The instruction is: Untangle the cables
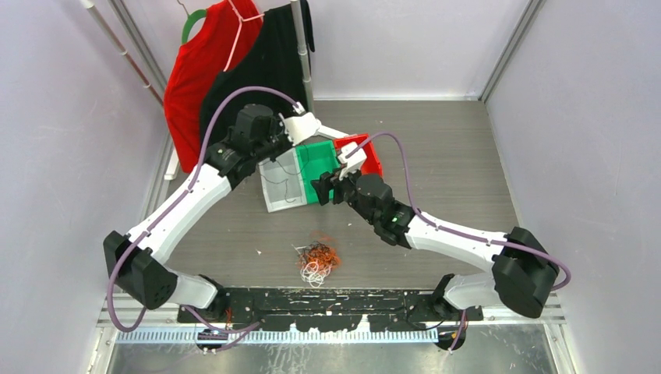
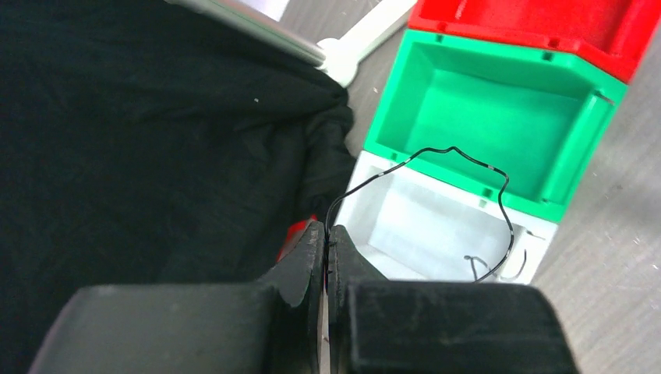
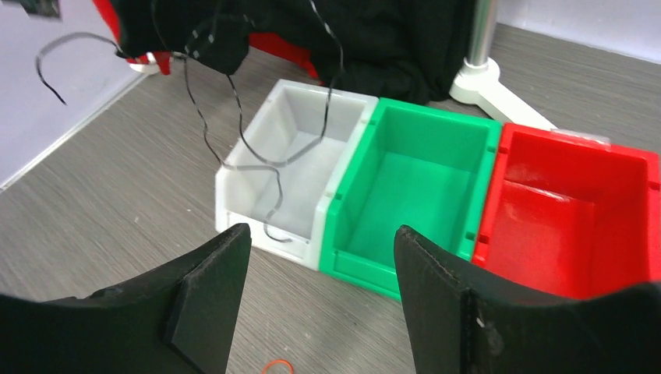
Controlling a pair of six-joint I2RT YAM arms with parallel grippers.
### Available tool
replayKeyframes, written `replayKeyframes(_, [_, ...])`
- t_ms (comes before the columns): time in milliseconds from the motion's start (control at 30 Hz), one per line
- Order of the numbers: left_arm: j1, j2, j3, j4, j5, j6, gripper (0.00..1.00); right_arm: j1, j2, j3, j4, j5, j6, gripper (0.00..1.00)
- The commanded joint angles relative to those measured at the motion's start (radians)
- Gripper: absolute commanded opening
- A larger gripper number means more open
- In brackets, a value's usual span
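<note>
1 black cable [image 2: 460,156] is pinched in the left gripper [image 2: 326,234] over the white bin [image 2: 436,226]; the right gripper [image 3: 321,241] is spread, empty. On release, its springy loop may be caught on the rim.

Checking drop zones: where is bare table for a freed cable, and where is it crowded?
Bare table right of the red bin, and between the white bin and the cable snarl. Crowded over that bin: left gripper dangles a black cable, right gripper beside.
</note>
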Motion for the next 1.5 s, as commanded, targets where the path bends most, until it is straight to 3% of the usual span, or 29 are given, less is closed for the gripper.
replayKeyframes(0, [0.013,0.017,0.059,0.139,0.0,-0.013,0.0,-0.019,-0.059,-0.025,0.012,0.044,-0.006,0.73])
replayKeyframes(400, [0.068,0.092,-0.014,0.339,0.0,0.105,0.0,-0.046,-0.12,-0.109,-0.013,0.032,0.012,0.72])
replayKeyframes(900, [0.08,0.177,-0.097,0.232,-0.042,0.082,0.0,-0.066,-0.136,-0.137,-0.028,0.032,0.031,0.71])
replayKeyframes(1467, [0.079,0.313,-0.196,0.375,-0.137,0.171,0.0,-0.075,-0.163,-0.181,-0.048,0.041,0.051,0.7])
